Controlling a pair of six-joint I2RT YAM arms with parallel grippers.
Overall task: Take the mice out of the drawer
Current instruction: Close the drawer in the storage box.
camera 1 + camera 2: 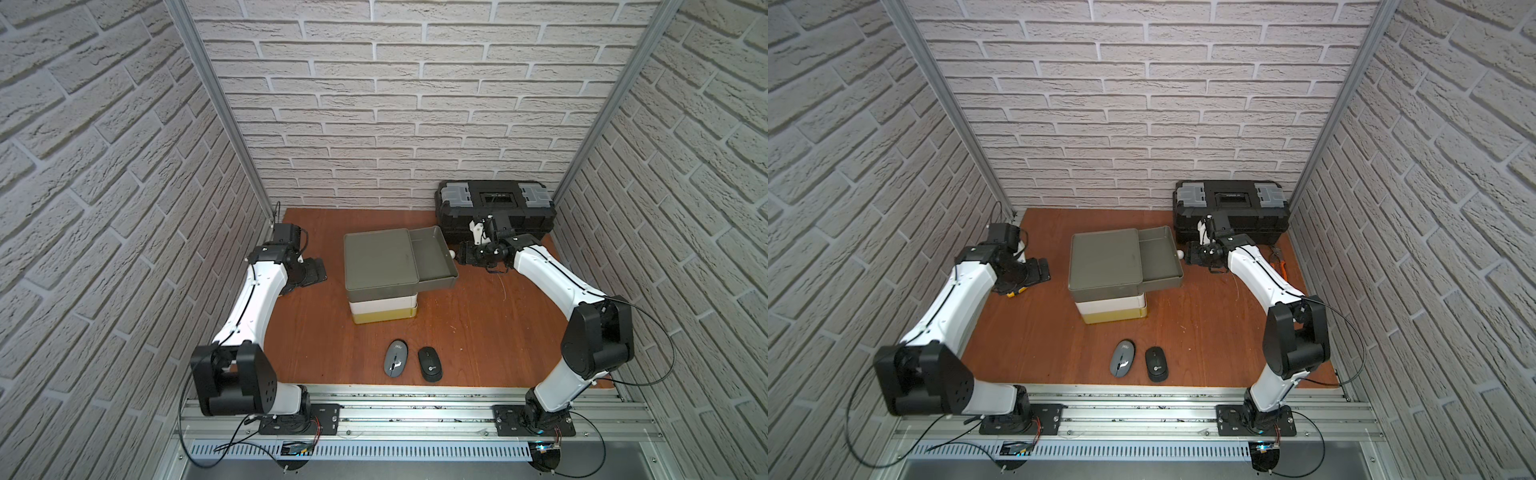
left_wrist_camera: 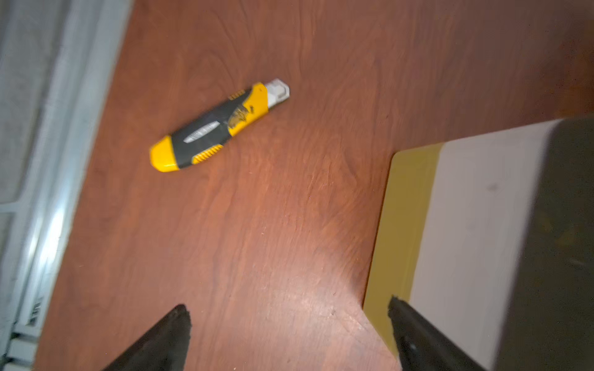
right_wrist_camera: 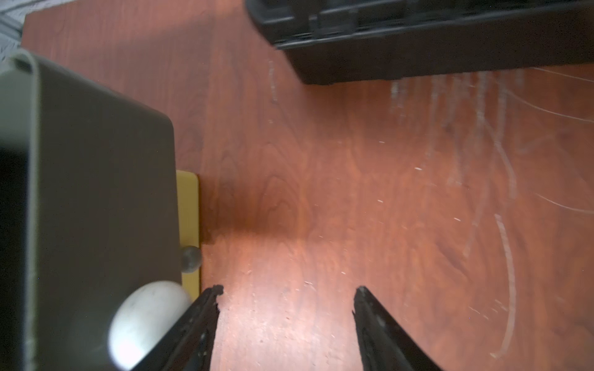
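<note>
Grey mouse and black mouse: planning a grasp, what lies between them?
Only a narrow strip of bare table separates the grey mouse from the black mouse, in both top views.

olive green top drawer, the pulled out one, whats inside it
The pulled-out part of the olive-green plastic top drawer shows only bare floor, no mouse. The rest lies under the cabinet's flat olive top, hidden from view.

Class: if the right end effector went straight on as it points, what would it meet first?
Probably the bare table, black toolbox beyond; the white knob lies beside the right end effector, not ahead.
</note>
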